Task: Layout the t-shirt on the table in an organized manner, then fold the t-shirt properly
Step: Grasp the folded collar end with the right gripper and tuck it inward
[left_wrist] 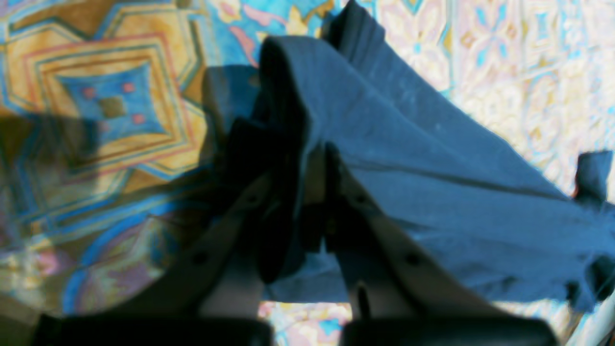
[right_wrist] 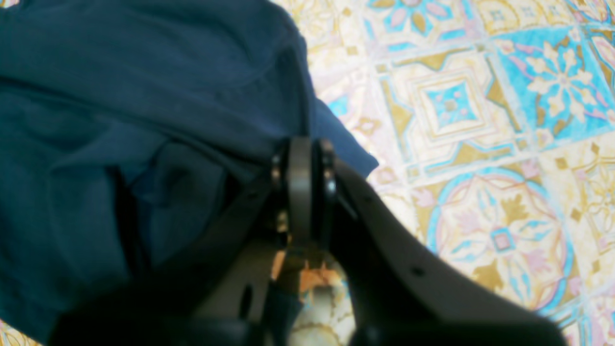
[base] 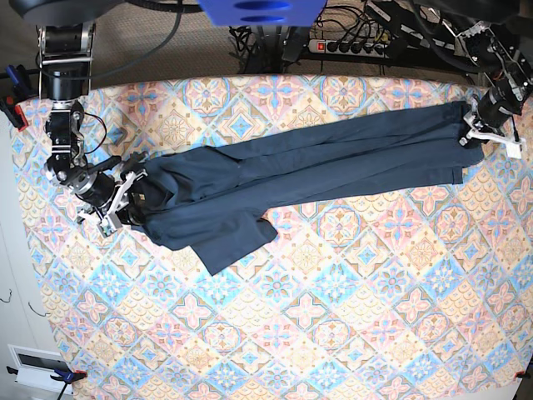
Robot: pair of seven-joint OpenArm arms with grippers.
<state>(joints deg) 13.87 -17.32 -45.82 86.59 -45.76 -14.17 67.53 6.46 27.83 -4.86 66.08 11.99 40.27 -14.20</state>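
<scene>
At the left edge of the base view, the right gripper (base: 127, 193) sits low over the table (base: 333, 333), clenched on one end of the t-shirt (base: 316, 162). Its wrist view shows the two jaws pressed tight together with only a thin edge of navy cloth (right_wrist: 120, 120) pinched between them, and the rest of the fabric bunched up to the left of the fingers (right_wrist: 300, 192). Around that end the shirt lies in loose folds, and a flap of it spreads toward the camera onto the patterned cloth, ending in a dark corner. From there the shirt runs as a long, narrow, creased band across the upper part of the table, pulled out between the two arms and lying mostly on the surface. At the far right end, near the table's edge, the left gripper (base: 473, 125) is clamped on the other end. In its wrist view the jaws (left_wrist: 314, 173) are closed on a raised ridge of the blue fabric (left_wrist: 432, 182), which drapes away to the right over the tiled cloth (left_wrist: 110, 105).
</scene>
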